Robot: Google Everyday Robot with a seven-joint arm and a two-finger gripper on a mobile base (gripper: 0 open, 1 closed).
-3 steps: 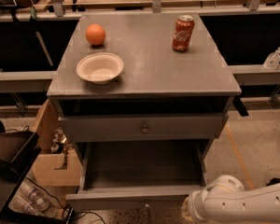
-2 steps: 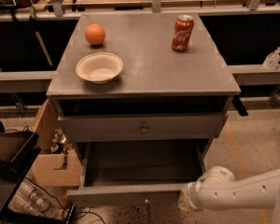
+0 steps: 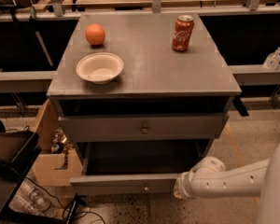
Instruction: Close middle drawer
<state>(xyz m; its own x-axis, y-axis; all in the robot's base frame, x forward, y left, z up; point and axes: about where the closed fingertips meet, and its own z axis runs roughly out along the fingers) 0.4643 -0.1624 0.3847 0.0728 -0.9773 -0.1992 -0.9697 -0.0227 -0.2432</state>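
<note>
The middle drawer (image 3: pixel 130 183) is a grey drawer with a low front and a small round knob (image 3: pixel 145 187). It is pulled far out at the bottom of the grey cabinet, and its long box shows dark inside. My white arm comes in from the right. My gripper (image 3: pixel 179 189) is at the right end of that drawer's front, right up against it. The taller drawer front (image 3: pixel 142 126) with a knob sits above, slightly out. The lowest drawer is hidden.
On the cabinet top (image 3: pixel 149 64) stand an orange (image 3: pixel 95 34), a white bowl (image 3: pixel 100 67) and a red soda can (image 3: pixel 182 32). A cardboard box (image 3: pixel 51 164) and dark gear (image 3: pixel 9 157) lie at the left. A long bench (image 3: pixel 259 71) runs behind.
My arm has moved toward the cabinet, still at the right end of the middle drawer's front. The drawer front now sits slightly further in.
</note>
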